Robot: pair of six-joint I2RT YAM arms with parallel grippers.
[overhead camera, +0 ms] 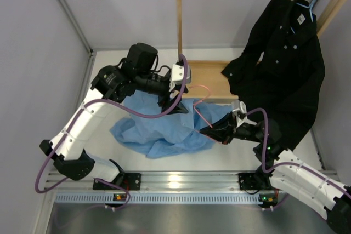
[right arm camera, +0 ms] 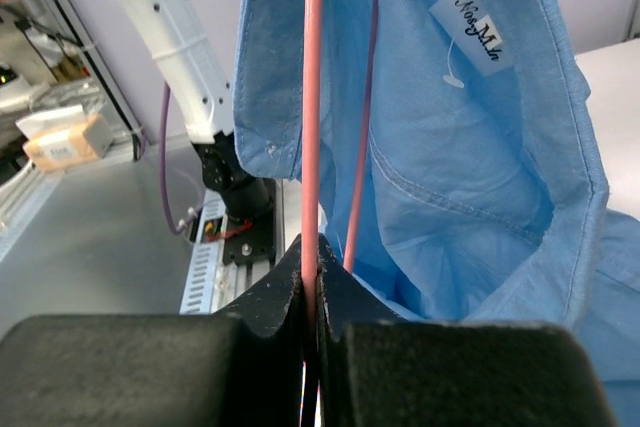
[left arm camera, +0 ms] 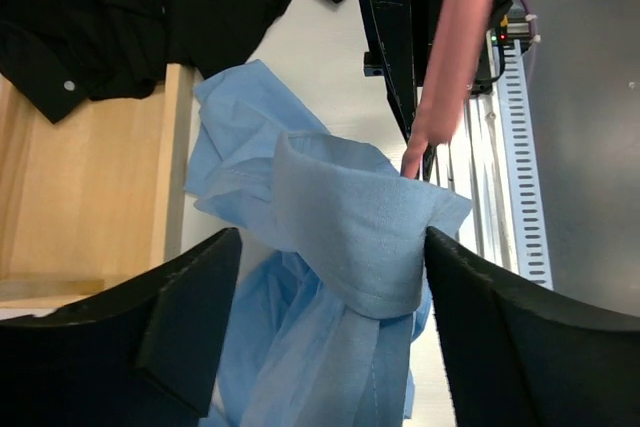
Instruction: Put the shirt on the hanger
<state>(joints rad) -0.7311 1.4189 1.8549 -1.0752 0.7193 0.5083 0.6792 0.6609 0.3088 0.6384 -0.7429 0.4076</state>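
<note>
Crumpled pale-blue shirt [overhead camera: 159,130] on the bench [overhead camera: 181,165]
Right claw [right arm camera: 312,252] pinched the pink hanger [right arm camera: 312,97] wire — left claw [left arm camera: 330,247] spread around the collar.

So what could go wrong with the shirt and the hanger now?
The hanger is a thin wire pinched at one spot by the right gripper, so it might twist or slip. The shirt is only bunched over one end, with the left gripper open around a fold, so it could slide off onto the table.
</note>
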